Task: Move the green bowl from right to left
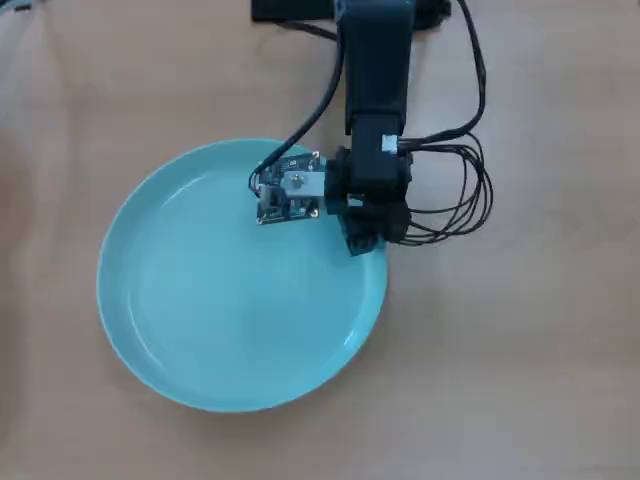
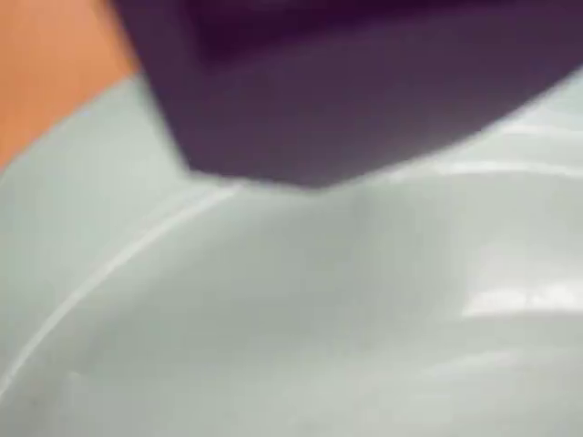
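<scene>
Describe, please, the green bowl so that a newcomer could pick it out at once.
On the tan wooden table, look just below the black robot arm in the overhead view. The glossy light turquoise shallow round bowl lies there, its upper right rim under the gripper. It is the only dish, far wider than the arm.

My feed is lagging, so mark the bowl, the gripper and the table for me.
bowl [image 1: 220,310]: overhead view, on its bare inner floor.
gripper [image 1: 362,238]: overhead view, at the black tip over the bowl's rim; jaws hidden.
table [image 1: 520,380]: overhead view, bare wood right of the bowl.
</scene>
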`<state>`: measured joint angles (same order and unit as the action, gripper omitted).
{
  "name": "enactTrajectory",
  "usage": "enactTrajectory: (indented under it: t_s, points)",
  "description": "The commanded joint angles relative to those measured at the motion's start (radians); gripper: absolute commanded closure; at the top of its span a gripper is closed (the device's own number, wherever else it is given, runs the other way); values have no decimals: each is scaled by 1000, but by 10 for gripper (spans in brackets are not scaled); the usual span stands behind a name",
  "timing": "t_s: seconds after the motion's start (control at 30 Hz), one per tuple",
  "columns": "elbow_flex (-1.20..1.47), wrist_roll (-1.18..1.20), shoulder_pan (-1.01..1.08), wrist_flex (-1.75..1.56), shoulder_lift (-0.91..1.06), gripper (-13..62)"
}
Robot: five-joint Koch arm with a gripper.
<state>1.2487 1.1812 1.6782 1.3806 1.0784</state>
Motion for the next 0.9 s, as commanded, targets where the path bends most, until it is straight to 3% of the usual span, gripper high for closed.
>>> enactTrajectory:
  t_s: [0.0,0.33,0.87]
  points:
    - [-31,-133,-2,-17,3,555]
    - [-26,-370,-63,-34,3,555]
    - [9,-218,-353,-26,5,555]
